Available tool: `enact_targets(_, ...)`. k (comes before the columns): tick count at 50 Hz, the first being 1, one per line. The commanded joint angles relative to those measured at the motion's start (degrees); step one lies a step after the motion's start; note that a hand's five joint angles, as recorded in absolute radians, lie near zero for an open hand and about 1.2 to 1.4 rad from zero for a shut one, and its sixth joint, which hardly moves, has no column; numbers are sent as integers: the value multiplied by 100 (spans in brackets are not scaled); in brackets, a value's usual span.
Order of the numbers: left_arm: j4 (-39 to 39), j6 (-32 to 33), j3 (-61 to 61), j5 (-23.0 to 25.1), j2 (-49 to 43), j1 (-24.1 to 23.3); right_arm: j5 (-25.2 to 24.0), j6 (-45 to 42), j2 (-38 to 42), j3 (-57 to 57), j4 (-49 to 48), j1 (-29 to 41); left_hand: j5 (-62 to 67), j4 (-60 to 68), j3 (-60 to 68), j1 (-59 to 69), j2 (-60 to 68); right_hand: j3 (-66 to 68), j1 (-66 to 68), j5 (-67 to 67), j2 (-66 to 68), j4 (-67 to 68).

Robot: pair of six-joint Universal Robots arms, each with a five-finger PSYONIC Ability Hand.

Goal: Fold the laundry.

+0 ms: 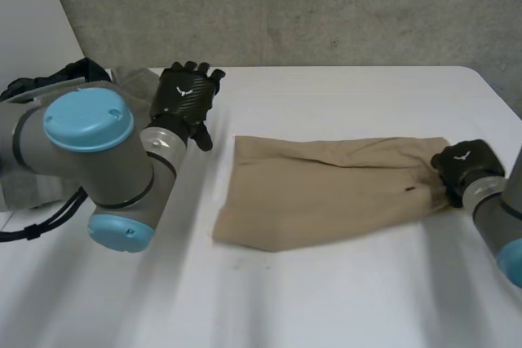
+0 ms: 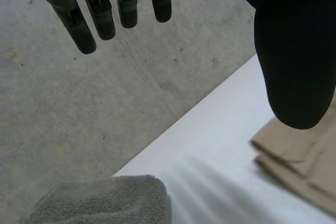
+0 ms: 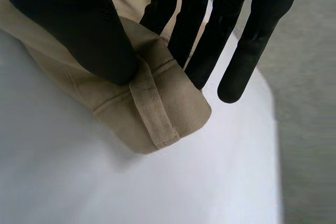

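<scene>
Tan garment lies folded flat mid-tabletop, long axis running 9 to 3. Right hand is at its 3 o'clock end, pinching the waistband edge between thumb and straight fingers. Left hand is off the cloth at its 10 o'clock, fingers straight, holding nothing. Grey towel lies near that hand.
</scene>
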Motion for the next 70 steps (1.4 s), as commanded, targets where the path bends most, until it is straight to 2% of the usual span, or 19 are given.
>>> enact_targets(1, -15, -331, -362, 13, 474, 20, -51, -833, -276, -66, -133, 145, -282, -164, -214, -98, -185, 1281, 1964, 1462, 1356, 1143)
enact_targets(4, -15, -594, -450, 13, 650, 37, -358, -894, -337, -259, -493, 1013, -282, -164, -214, -98, -185, 1281, 1964, 1462, 1356, 1143)
enact_targets(8, -24, -718, -504, -4, 756, 37, -1218, -965, -128, -365, -1116, 2418, -282, -164, -214, -98, -185, 1281, 1964, 1462, 1356, 1143)
enact_targets(12, -41, -719, -565, 4, 844, 46, -2149, -1148, 583, -443, -1303, 3097, -282, -164, -214, -98, -185, 1281, 1964, 1462, 1356, 1143)
enact_targets(15, -50, -736, -583, -13, 853, 37, -2503, -1403, 945, -549, -1312, 3265, -282, -164, -214, -98, -185, 1281, 1964, 1462, 1356, 1143)
enact_targets(18, -33, -719, -583, -22, 862, 37, -2688, -1702, 1131, -672, -1373, 3327, -282, -164, -214, -98, -185, -2135, -1452, -1954, -2060, -2273)
enact_targets(19, -24, -719, -583, -22, 862, 37, -2680, -1720, 1122, -690, -1382, 3327, -282, -164, -214, -98, -185, -3027, -2344, -2846, -2952, -3165)
enact_targets(20, -15, -727, -574, -22, 862, 37, -2584, -1712, 1052, -699, -1391, 3336, -282, -164, -214, -98, -185, -5117, -4434, -4937, -5042, -5255)
enact_targets(21, 2, -719, -557, -22, 853, 37, -2539, -1659, 1017, -690, -1391, 3327, -282, -164, -214, -98, -185, -5719, -5036, -5538, -5644, -5857)
enact_targets(26, 29, -736, -390, -13, 853, 37, -2311, -178, 350, -375, -1382, 2985, -282, -164, -214, -98, -185, -5719, -5036, -5538, -5644, -5857)
enact_targets(27, 29, -736, -337, -13, 853, 20, -2302, 688, -26, -200, -1399, 2845, -282, -164, -214, -98, -185, -5719, -5036, -5538, -5644, -5857)
enact_targets(31, 3, -754, -38, -22, 809, -59, -2231, 2658, -687, -110, -1321, 2537, -210, -92, -142, -26, -113, -5719, -5036, -5538, -5644, -5857)
enact_targets(35, -120, -1060, 278, -31, 695, -314, -1995, 3700, -908, -267, -744, 1941, -59, 60, 9, 126, 39, -5719, -5036, -5538, -5644, -5857)
enact_targets(41, -831, -1518, 735, -31, 204, -727, -1652, 3703, -488, -979, 480, 1508, -8, 110, 60, 176, 89, -5719, -5036, -5538, -5644, -5857)
enact_targets(47, -1649, -1562, 1218, -75, -543, -1070, -1713, 3518, 460, -1971, 1262, 1499, 93, 211, 161, 277, 190, -5719, -5036, -5538, -5644, -5857)
enact_targets(53, -2194, -1422, 1395, -680, -1326, -1097, -1757, 3273, 1515, -2579, 1535, 1499, 59, 178, 127, 243, 157, -5719, -5036, -5538, -5644, -5857)
enact_targets(58, -2318, -852, 1360, -997, -1529, -1070, -1634, 2658, 2018, -2755, 1712, 1517, 42, 161, 110, 226, 140, -5719, -5036, -5538, -5644, -5857)
enact_targets(65, -2353, -393, 1316, -936, -1423, -1035, -1309, 2235, 1537, -2572, 1756, 1499, 93, 211, 161, 277, 190, -5719, -5036, -5538, -5644, -5857)
enact_targets(70, -2344, -376, 1359, -437, -652, -974, -1133, 2313, 692, -1966, 1186, 1420, 143, 261, 211, 327, 240, -5719, -5036, -5538, -5644, -5857)
